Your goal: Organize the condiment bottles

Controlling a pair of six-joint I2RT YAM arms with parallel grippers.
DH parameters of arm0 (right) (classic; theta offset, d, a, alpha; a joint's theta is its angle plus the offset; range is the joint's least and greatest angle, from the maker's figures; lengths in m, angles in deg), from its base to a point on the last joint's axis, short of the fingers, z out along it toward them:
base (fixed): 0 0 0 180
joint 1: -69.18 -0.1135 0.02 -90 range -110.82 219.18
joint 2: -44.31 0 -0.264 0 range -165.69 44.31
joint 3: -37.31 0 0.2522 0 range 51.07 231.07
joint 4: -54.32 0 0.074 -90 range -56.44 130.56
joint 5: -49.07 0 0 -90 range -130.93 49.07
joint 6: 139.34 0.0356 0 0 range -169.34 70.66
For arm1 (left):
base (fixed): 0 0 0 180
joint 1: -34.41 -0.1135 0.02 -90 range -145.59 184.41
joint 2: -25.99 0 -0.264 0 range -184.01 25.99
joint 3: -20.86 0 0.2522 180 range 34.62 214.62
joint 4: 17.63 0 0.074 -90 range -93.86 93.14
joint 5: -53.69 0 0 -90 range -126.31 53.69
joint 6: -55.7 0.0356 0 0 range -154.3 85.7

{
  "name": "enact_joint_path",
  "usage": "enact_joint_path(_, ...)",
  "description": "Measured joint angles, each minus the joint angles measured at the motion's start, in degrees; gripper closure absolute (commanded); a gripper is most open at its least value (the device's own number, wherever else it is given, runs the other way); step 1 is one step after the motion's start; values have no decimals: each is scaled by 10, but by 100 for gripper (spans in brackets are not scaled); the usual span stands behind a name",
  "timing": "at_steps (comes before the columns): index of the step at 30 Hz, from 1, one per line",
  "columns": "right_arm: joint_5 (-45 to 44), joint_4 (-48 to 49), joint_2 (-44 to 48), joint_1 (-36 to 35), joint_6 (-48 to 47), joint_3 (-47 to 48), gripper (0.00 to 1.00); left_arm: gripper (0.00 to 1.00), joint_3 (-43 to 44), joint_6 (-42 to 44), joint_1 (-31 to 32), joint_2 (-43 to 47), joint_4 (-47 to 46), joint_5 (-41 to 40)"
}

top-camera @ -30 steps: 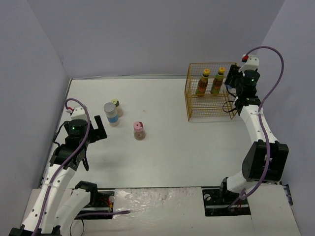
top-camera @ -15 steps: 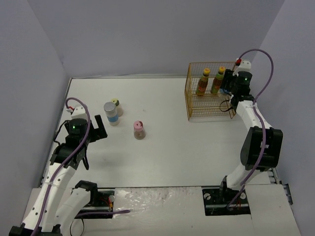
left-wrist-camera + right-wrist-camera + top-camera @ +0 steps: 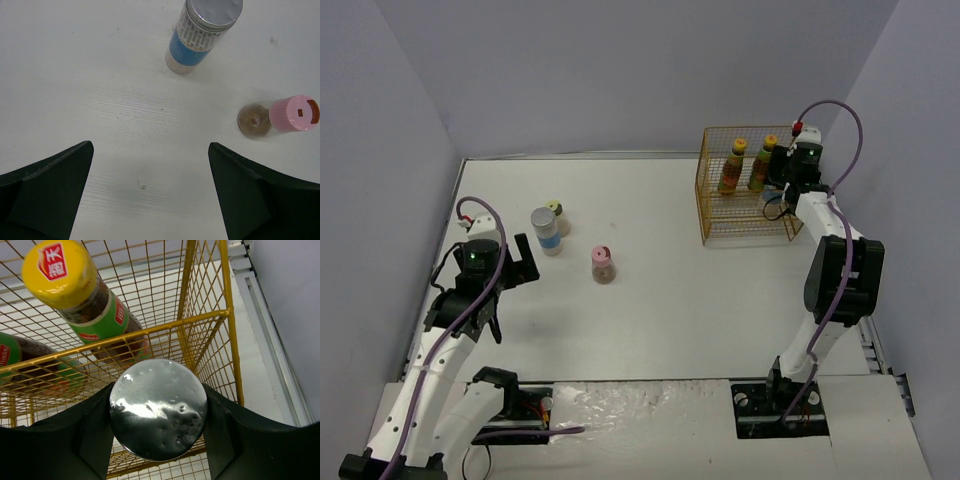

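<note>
My right gripper (image 3: 158, 390) is shut on a stout silver-lidded bottle (image 3: 158, 408), holding it from above at the right end of the yellow wire basket (image 3: 210, 315). Two tall dark yellow-capped bottles (image 3: 85, 300) (image 3: 25, 360) stand inside the basket, to the left of the held one. On the table's left stand another silver-lidded, blue-labelled bottle (image 3: 202, 35), a pink-capped bottle (image 3: 280, 117) and a yellow-green-capped bottle (image 3: 556, 214). My left gripper (image 3: 150, 150) is open and empty, hovering short of those bottles.
The basket (image 3: 748, 190) stands at the back right of the white table, close to the right wall. Purple walls enclose the table on three sides. The right arm (image 3: 840, 270) reaches along the right edge.
My right gripper has moved left with its silver-lidded bottle, in over the basket's right end, and its arm has straightened. The left arm has hardly shifted.
</note>
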Motion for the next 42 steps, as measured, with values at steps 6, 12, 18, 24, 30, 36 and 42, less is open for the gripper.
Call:
enact_joint_path(6, -2, -7, -8, 0, 4, 10, 42, 3, 0, 0, 0, -7, 0, 1)
enact_joint_path(12, -2, -1, -1, -1, 7, 7, 14, 3, 0, 0, 0, -16, 0, 9)
enact_joint_path(18, 0, -12, 93, -4, 21, -27, 4, 3, 0, 0, 0, -45, -11, 10)
enact_joint_path(24, 17, -13, 230, -11, 48, -75, 0, 3, 41, -6, 0, -137, -25, 17)
enact_joint_path(30, 20, -15, 357, -69, 74, -180, 0, 3, 151, -6, 0, -262, -63, 17)
enact_joint_path(36, 28, -26, 441, -120, 99, -290, 0, 3, 221, -6, -1, -372, -95, 26)
enact_joint_path(42, 35, -35, 475, -121, 112, -327, 0, 11, 297, -6, -1, -476, -98, 25)
